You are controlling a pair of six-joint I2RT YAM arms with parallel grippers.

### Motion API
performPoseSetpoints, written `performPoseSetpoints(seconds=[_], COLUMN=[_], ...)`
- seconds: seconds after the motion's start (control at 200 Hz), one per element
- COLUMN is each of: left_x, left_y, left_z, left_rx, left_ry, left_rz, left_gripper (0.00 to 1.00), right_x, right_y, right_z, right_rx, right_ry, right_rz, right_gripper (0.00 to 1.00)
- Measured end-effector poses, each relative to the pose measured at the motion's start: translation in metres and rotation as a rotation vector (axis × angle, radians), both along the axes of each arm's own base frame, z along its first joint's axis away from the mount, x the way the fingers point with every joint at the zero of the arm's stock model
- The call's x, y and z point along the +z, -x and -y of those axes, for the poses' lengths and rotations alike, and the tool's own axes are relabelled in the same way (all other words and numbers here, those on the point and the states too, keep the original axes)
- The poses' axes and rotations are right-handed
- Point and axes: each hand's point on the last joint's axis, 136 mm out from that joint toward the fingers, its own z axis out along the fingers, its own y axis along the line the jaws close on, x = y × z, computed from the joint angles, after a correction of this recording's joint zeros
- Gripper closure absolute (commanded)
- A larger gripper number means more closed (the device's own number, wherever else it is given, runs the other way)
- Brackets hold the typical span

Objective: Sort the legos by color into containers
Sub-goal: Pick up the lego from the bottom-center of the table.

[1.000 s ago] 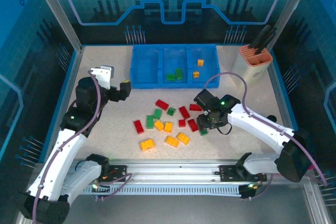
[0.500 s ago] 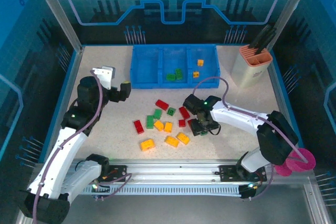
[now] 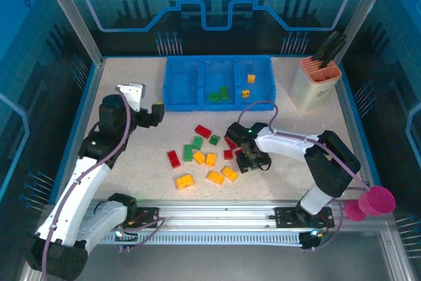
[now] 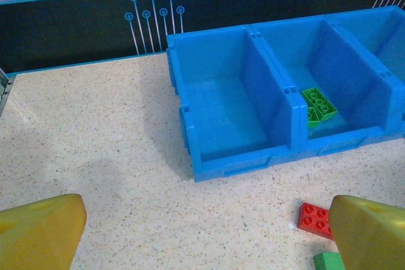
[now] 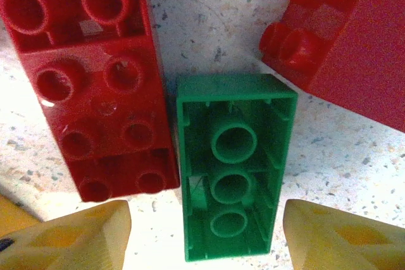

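Note:
Loose red, green and yellow-orange legos [image 3: 210,159] lie in the middle of the table. The blue tray's containers [image 3: 176,100] sit at the back: the left one [image 4: 221,109] is bare, the middle holds green bricks [image 4: 319,105], the right holds orange ones [image 3: 250,78]. My right gripper [image 3: 248,160] is low over the cluster's right edge. Its open fingers [image 5: 69,238] straddle an upside-down green oblong brick [image 5: 231,156], with a gap on each side. Red bricks [image 5: 88,80] lie against it. My left gripper [image 3: 158,112] hovers open left of the tray, nothing between its fingertips [image 4: 41,232].
A beige holder with an orange rim [image 3: 314,80] stands at the back right. A pink cup [image 3: 375,202] sits off the table's near right corner. A red brick [image 4: 314,218] and a green one [image 4: 329,262] lie near my left gripper's right finger.
My right gripper has come down into the cluster and now straddles the green brick; its arm has folded in, uncovering the pink cup. The left arm has barely moved.

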Motion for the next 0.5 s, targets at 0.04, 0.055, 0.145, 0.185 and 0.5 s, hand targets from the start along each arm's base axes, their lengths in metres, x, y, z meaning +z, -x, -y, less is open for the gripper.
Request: performPoseSetpoints(seconds=[0.04, 0.055, 0.145, 0.185, 0.5], left_x=[-0.001, -0.001, -0.004, -0.005, -0.005], left_y=[0.0, -0.001, -0.002, -0.003, -0.007], left_z=[0.0, 0.0, 0.0, 0.001, 0.002], left_rx=[0.0, 0.0, -0.001, -0.001, -0.002], left_ry=[-0.001, -0.001, -0.004, -0.005, -0.007], left_rz=[-0.003, -0.004, -0.012, -0.018, -0.027], left_gripper=[0.01, 0.01, 0.0, 0.01, 0.01], right_x=[-0.002, -0.003, -0.007, -0.009, -0.011], right_y=[0.0, 0.001, 0.0, -0.001, 0.0], right_z=[0.0, 0.0, 0.001, 0.001, -0.005], right_rx=[-0.001, -0.001, -0.007, -0.01, -0.032], right_ry=[0.001, 0.001, 0.001, 0.0, -0.052], right_rz=[-0.002, -0.004, -0.011, -0.017, -0.046], right_gripper=[0.37, 0.38, 0.43, 0.46, 0.63])
